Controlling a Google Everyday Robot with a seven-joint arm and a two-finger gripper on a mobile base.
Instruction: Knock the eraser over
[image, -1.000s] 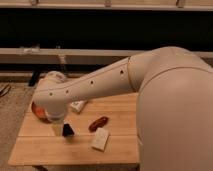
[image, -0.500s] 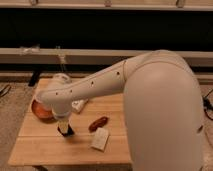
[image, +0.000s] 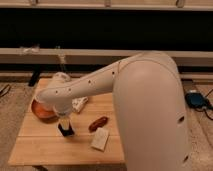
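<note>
Since the earlier frames my arm (image: 100, 85) has swung left and dropped, so the end effector (image: 65, 121) now sits directly over the eraser (image: 66, 130), lower left of centre on the counter (image: 45, 145). I cannot tell whether it is apart or together. Whether contact is made yet I cannot tell either, though the eraser seems upright, so the knock is probably not done. Right of it lie the pale block (image: 100, 139) and reddish sausage-shaped thing (image: 98, 123).

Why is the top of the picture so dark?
Camera view: the strip behind the wooden table gets no light, while the table is warmly lit; the hand sits right above the black eraser, everything looks soft and blurry.
</note>
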